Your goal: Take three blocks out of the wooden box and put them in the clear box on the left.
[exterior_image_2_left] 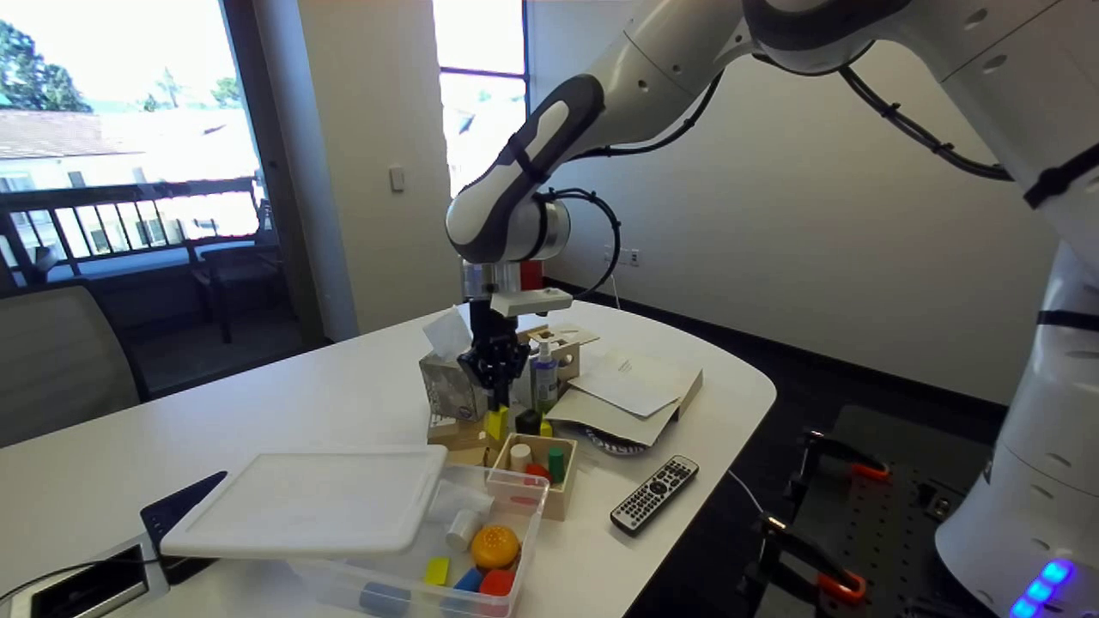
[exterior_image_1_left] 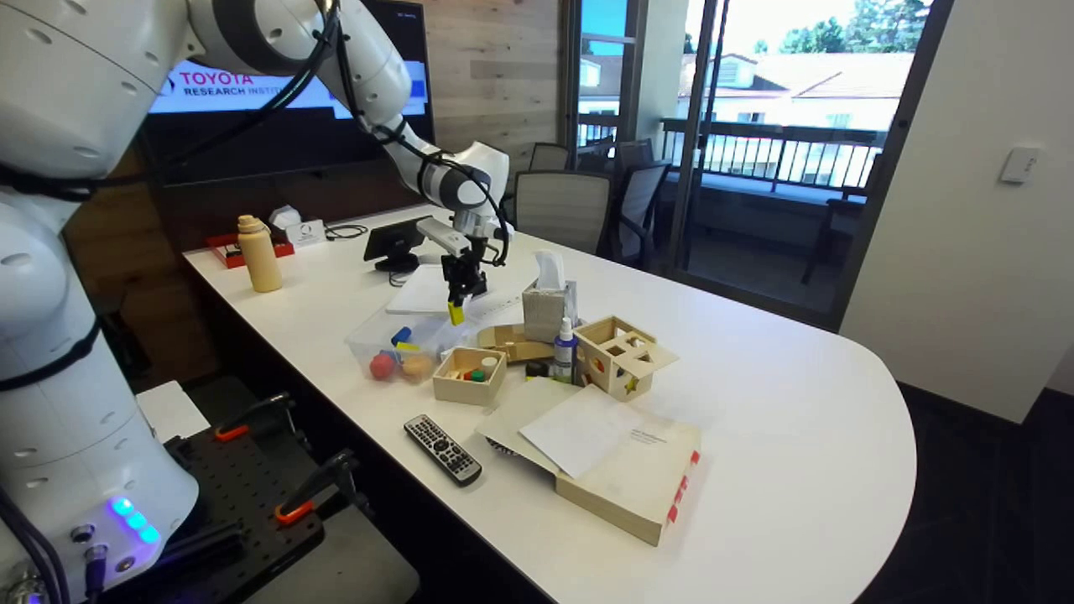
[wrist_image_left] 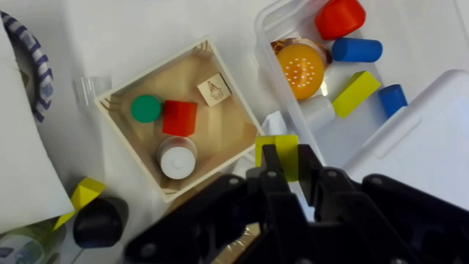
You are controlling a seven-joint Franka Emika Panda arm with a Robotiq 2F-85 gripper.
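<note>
My gripper (wrist_image_left: 287, 154) is shut on a yellow block (wrist_image_left: 287, 145), with one finger against each side. In the wrist view this block appears over the gap between a corner of the wooden box (wrist_image_left: 216, 126) and the wall of the clear box (wrist_image_left: 264, 42). Both exterior views show the yellow block (exterior_image_1_left: 456, 313) hanging above the table. Inside the wooden box lie a red block (wrist_image_left: 179, 118), a green cylinder (wrist_image_left: 146, 109), a pale cylinder (wrist_image_left: 178, 159) and a wood cube (wrist_image_left: 214, 90) with a printed picture. Red, blue, orange, white and yellow pieces lie in the clear box.
A white lid (exterior_image_2_left: 309, 506) covers part of the clear box. Behind the wooden box stand a tissue box (exterior_image_1_left: 545, 312), a spray bottle (exterior_image_1_left: 564, 354) and a holed wooden cube (exterior_image_1_left: 617, 361). A remote (exterior_image_1_left: 443, 450) and a thick book (exterior_image_1_left: 629, 478) lie nearby.
</note>
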